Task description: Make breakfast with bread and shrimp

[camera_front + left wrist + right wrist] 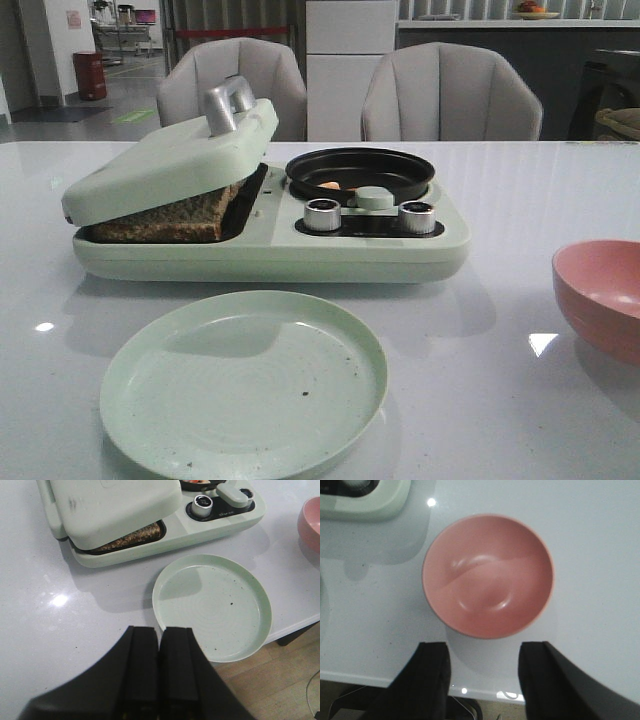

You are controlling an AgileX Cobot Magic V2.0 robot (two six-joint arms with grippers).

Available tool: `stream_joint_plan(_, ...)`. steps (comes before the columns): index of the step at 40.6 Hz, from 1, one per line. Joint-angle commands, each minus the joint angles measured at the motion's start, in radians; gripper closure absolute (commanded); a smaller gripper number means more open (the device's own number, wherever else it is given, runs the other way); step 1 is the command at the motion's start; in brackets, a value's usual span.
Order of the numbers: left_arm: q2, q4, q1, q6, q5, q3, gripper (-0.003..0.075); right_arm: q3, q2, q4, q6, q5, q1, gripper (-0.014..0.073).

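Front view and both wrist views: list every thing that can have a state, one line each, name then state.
Sandwich maker lid: propped partly open, resting on the bread.
Bread: toasted dark, inside the sandwich maker.
Shrimp: lying in the black pan.
Black pan: uncovered, on the cooker.
Green plate: empty, a few crumbs.
Pink bowl: empty, upright.
Left gripper: nearly shut.
Right gripper: open, above the bowl.

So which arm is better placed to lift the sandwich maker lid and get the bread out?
Probably the left. Its nearly shut gripper faces the lid and bread, while the open right gripper hangs over the pink bowl.
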Motion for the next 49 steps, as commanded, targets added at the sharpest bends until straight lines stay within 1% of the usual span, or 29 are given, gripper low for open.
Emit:
stream_joint_plan(1, 0.0, 0.001, -0.006, -0.009, -0.065, -0.029, 0.0619, 0.013, -0.09, 0.001, -0.005, -0.015, 0.002, 0.0157)
stream_joint_plan(9, 0.0, 0.001, -0.006, -0.009, -0.065, -0.029, 0.0619, 0.052, -0.191, 0.001, -0.005, 0.027, 0.002, 0.0157)
stream_joint_plan(18, 0.0, 0.001, -0.006, -0.009, -0.065, -0.029, 0.0619, 0.089, -0.228, 0.001, -0.005, 0.03, 0.002, 0.0162)
stream_joint_plan(25, 0.0, 0.001, -0.006, -0.009, -0.065, -0.029, 0.0619, 0.092, -0.228, 0.002, -0.005, 0.026, 0.002, 0.0256)
stream_joint_plan(29, 0.0, 0.001, -0.006, -0.009, -0.065, -0.029, 0.0619, 0.092, -0.228, 0.002, -0.005, 0.022, 0.002, 0.0342)
stream_joint_plan(41, 0.0, 0.001, -0.006, -0.009, -0.065, -0.029, 0.0619, 0.092, -0.228, 0.002, -0.005, 0.016, 0.002, 0.0558)
stream_joint_plan(44, 0.0, 0.001, -0.006, -0.009, -0.067, -0.029, 0.0619, 0.092, -0.228, 0.002, -0.005, 0.015, 0.002, 0.0586)
stream_joint_plan(49, 0.0, 0.028, -0.006, -0.009, -0.07, -0.029, 0.0619, 0.092, -0.228, 0.002, -0.005, 0.008, 0.002, 0.0585)
